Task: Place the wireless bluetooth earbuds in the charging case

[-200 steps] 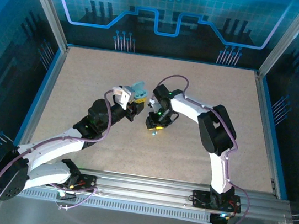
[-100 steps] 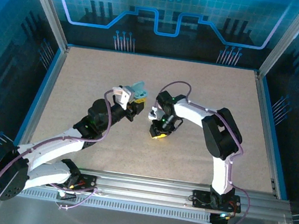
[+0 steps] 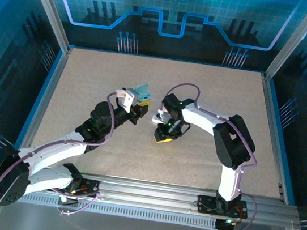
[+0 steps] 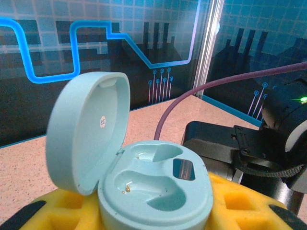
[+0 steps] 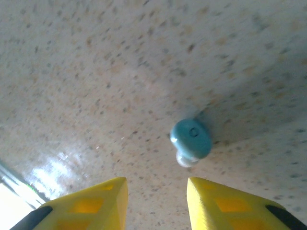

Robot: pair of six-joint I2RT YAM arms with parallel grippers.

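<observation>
Pale blue plastic marks both task items: the charging case (image 4: 156, 189) and a single earbud (image 5: 191, 140). The left gripper (image 3: 142, 103) is clamped on the case, its yellow pads pressed against the base on both sides and holding it upright above the table. The case's lid (image 4: 88, 129) is swung back, and both moulded wells (image 4: 144, 177) inside are bare. The earbud lies on the speckled tabletop (image 5: 96, 72) with its blue outer face toward the right wrist camera. The right gripper (image 5: 157, 201) hangs low over it with its yellow fingers (image 5: 91, 203) spread apart and nothing between them; the earbud sits just beyond the tips, near the right finger, untouched.
</observation>
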